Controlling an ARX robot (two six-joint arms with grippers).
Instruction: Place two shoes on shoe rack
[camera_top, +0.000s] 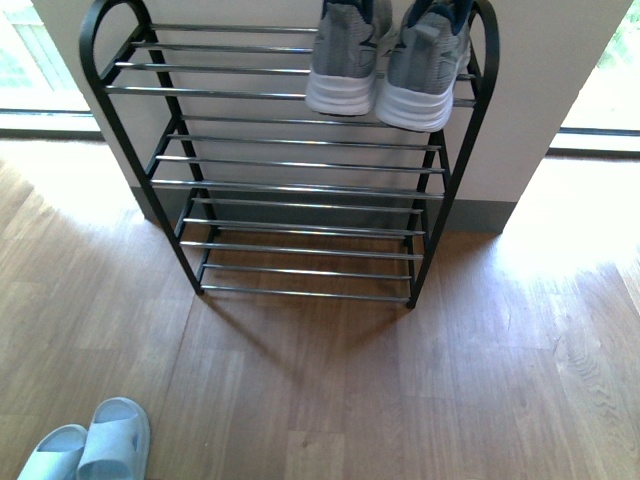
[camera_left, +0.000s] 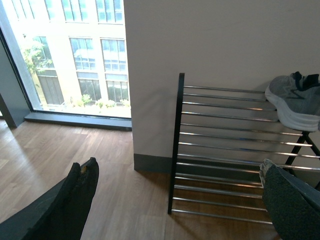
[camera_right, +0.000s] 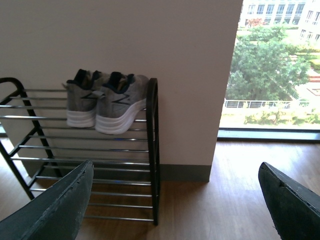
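Currently, two sneakers atop shoe rack, two slides on floor, left gripper and right gripper apart.

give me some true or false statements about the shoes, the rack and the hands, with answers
1. The grey sneakers sit on the top tier of the shoe rack. True.
2. The sneakers are at the rack's left end. False: they are at its right end.
3. The pale blue slides are on the bottom tier. False: they lie on the floor, in front of the rack.
4. The left hand and right hand are open, holding nothing. True.
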